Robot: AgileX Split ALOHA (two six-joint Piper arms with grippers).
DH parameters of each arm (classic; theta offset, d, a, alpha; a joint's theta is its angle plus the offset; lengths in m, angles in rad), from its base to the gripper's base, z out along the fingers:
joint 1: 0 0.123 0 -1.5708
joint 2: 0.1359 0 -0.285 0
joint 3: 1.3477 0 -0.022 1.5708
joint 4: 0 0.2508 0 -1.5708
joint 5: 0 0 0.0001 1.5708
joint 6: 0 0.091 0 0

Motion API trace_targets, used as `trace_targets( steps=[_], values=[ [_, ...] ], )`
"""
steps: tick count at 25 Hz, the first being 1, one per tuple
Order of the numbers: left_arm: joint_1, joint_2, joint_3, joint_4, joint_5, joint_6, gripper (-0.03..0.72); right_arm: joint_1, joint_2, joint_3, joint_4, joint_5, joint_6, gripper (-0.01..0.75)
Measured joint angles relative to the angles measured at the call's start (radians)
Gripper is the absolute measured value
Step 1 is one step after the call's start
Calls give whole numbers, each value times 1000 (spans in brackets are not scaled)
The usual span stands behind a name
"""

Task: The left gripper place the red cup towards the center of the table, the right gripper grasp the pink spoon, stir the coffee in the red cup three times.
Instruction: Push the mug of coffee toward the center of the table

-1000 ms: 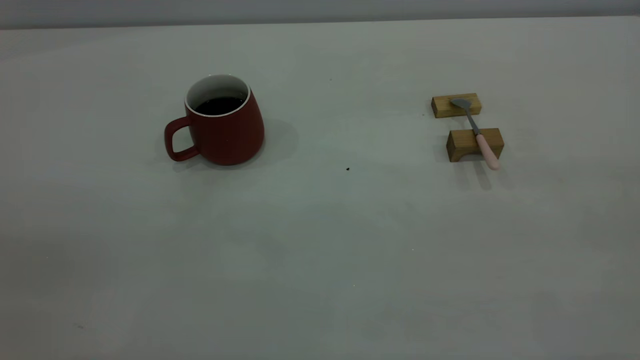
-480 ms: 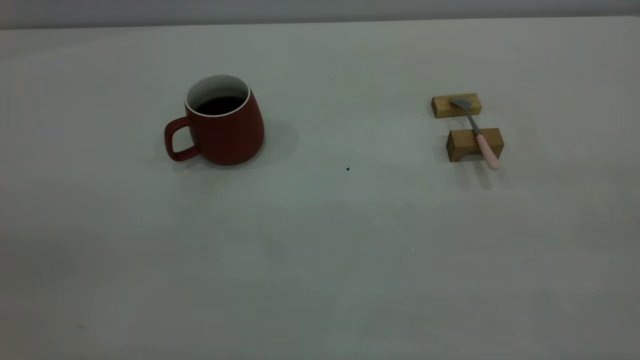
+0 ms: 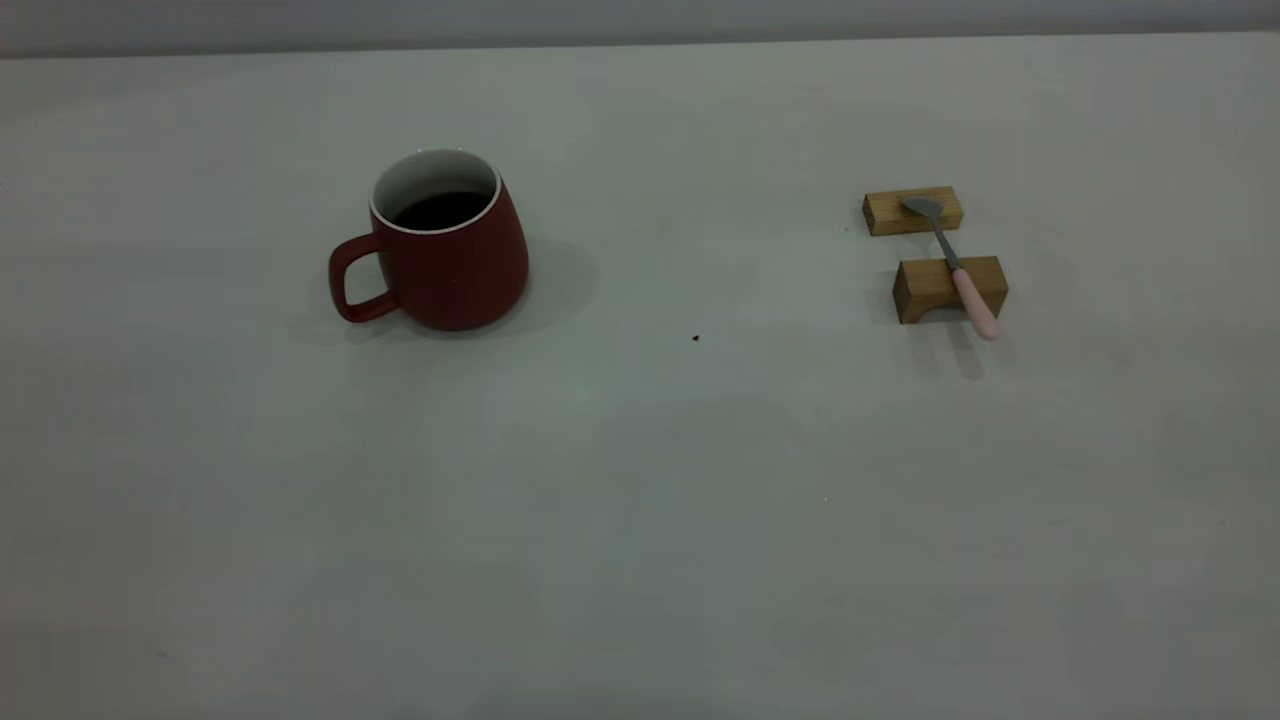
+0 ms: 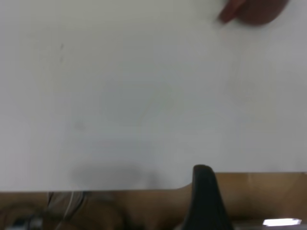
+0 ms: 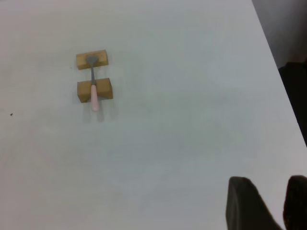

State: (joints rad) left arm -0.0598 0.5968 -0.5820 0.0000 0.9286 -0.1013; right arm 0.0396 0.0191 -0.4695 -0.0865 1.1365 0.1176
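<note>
**Cup and spoon well apart on an open worktop**

The red cup (image 3: 440, 250) is a squat matte mug, wider at its base, with a white inside and dark coffee (image 3: 438, 210). It stands upright left of centre, its loop handle turned toward the left edge. Well to its right, the pink spoon (image 3: 955, 265) bridges two wooden blocks (image 3: 948, 288): its grey bowl lies on the far block and its rounded pink handle overhangs the near one. The pale worktop (image 3: 640, 500) lies bare between and in front of them. The right hand (image 5: 271, 203) hangs near the worktop's edge, fingers slightly apart. Only one dark finger of the left hand (image 4: 206, 199) shows, but that hand is wide open.
</note>
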Motion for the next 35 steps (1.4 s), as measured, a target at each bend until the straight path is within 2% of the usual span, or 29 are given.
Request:
trace_targets(
  steps=[4,9,16,28,35],
  values=[
    [0,271,-11,35,-133,-9,586,0,0,0,0,0,0,237],
    [0,622,-112,39,-291,18,586,0,0,0,0,0,0,237],
    [0,1052,-375,43,-323,192,586,0,0,0,0,0,0,237],
    [0,1579,-869,38,-307,791,586,0,0,0,0,0,0,237],
    [0,1771,-1014,-79,-292,1298,586,0,0,0,0,0,0,237]
  ],
)
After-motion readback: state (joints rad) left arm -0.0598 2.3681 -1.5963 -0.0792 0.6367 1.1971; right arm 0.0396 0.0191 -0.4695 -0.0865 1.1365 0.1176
